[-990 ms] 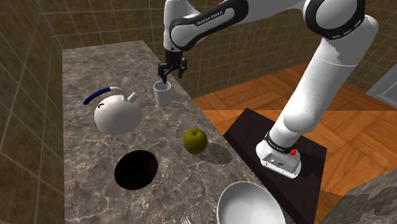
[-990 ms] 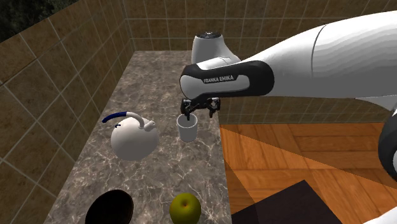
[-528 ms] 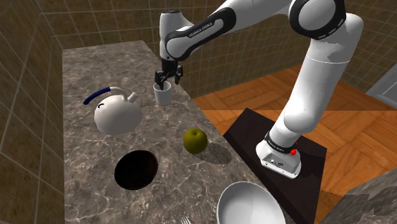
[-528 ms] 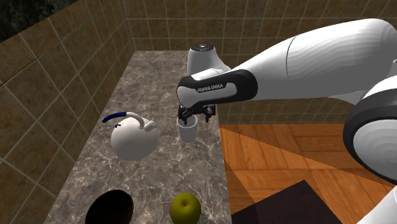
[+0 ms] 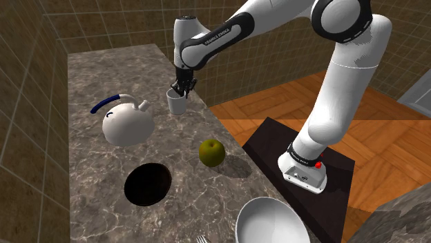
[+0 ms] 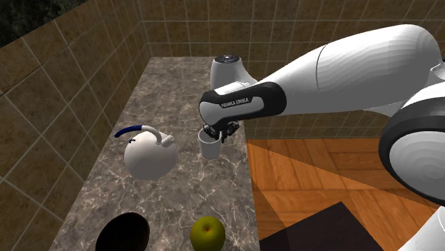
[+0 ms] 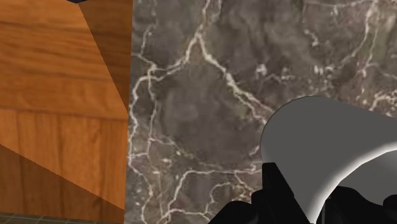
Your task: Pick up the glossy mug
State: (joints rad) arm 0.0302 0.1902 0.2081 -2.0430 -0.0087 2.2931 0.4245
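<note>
A small white glossy mug [image 5: 177, 104] stands upright on the dark marble counter [image 5: 103, 76], close to the edge that borders the wooden floor. My black gripper [image 5: 182, 89] comes down on it from above, shut on the mug's wall at the rim. From the second exterior view the mug [image 6: 210, 148] sits just under the gripper [image 6: 216, 133]. In the wrist view the mug [image 7: 318, 143] lies right at the gripper [image 7: 315, 202], and one black finger [image 7: 275, 191] presses against its side.
A white kettle [image 5: 128, 125] with a blue handle stands beside the mug on the shoulder view's left. Nearer the stand are a green apple [image 5: 211, 152], a round black object on the counter and a white bowl [image 5: 271, 224]. Tiled walls border the counter.
The gripper has dropped from above the mug onto its rim, and its fingers have closed on the mug's wall. The mug, kettle and apple have not moved.
</note>
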